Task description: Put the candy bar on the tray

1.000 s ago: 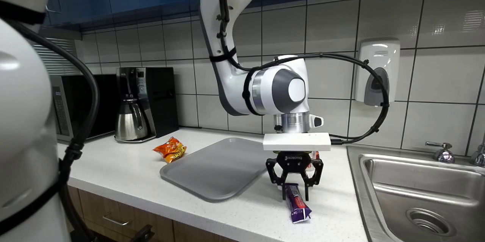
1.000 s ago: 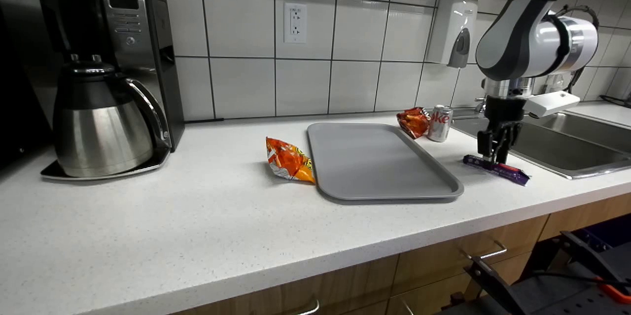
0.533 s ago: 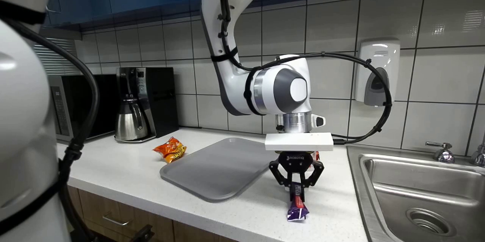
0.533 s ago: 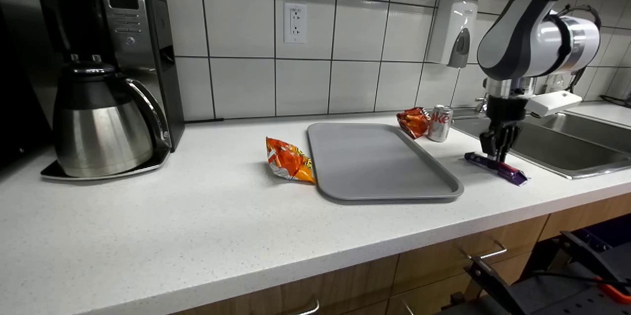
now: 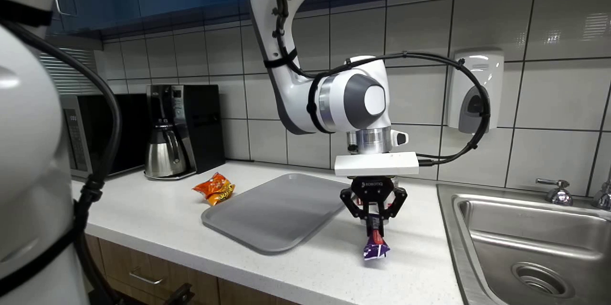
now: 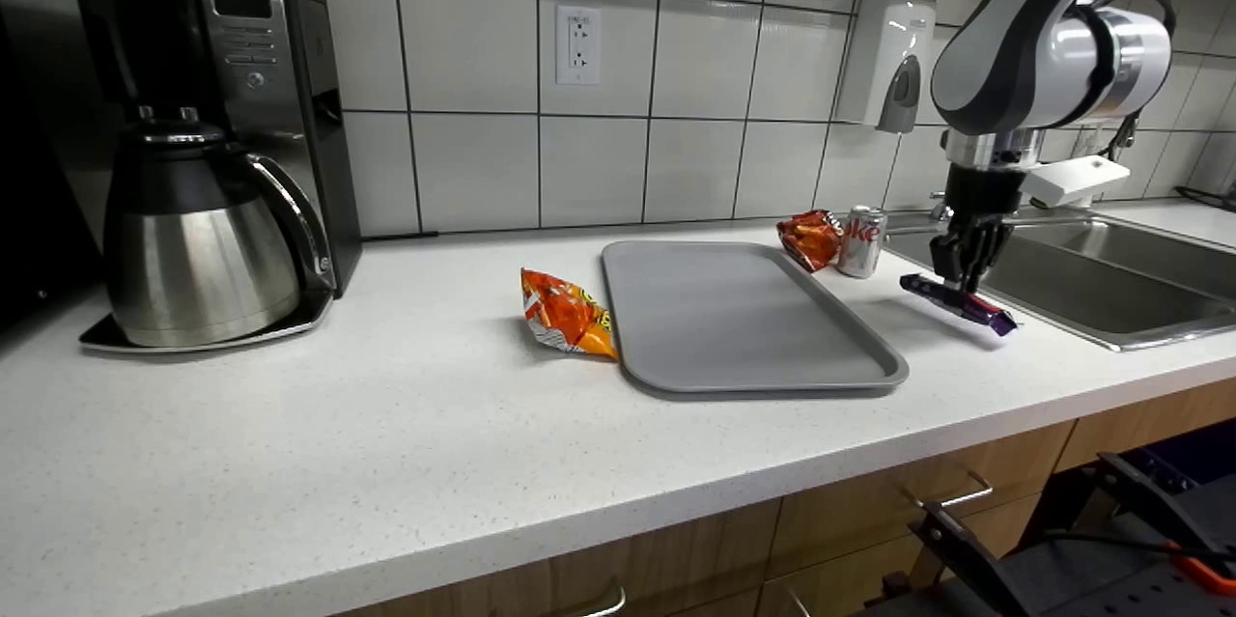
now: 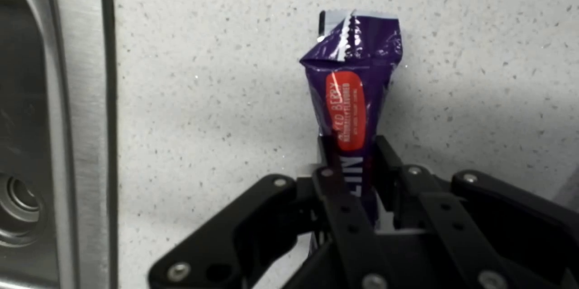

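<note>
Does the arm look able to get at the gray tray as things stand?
Probably yes: the fingers hold the candy bar above the counter, and nothing visible stands between it and the tray.

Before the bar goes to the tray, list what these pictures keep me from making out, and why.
Candy bar, wrist view: the gripper covers much of its lower part and some of the lettering.
Red label, wrist view: its smallest print is too small to read.
Sink, wrist view: cut off by the left edge.
Microwave, in an exterior view: its left side is hidden behind the robot's arm.
</note>
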Tool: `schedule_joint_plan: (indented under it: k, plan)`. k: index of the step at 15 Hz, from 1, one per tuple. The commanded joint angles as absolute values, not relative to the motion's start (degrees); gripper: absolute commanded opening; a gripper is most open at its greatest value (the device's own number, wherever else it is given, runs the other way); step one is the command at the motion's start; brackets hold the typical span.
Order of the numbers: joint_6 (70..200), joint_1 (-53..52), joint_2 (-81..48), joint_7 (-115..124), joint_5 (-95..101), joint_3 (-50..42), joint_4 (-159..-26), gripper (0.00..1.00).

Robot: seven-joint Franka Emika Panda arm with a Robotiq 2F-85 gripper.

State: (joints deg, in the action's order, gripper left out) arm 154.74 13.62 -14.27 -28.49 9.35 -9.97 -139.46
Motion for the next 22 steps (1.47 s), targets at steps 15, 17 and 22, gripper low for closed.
schedule_joint_plan:
  k: [15,17,22]
  plan:
    - [154.13,10.62,-5.79,-30.16,4.03,-2.86,-144.19,0.05]
    - [154.19,9.71,-5.45,-29.61,4.12,-2.65,-144.72,0.05]
    - [154.02,7.40,-4.79,-28.36,4.06,-1.76,-145.38,0.05]
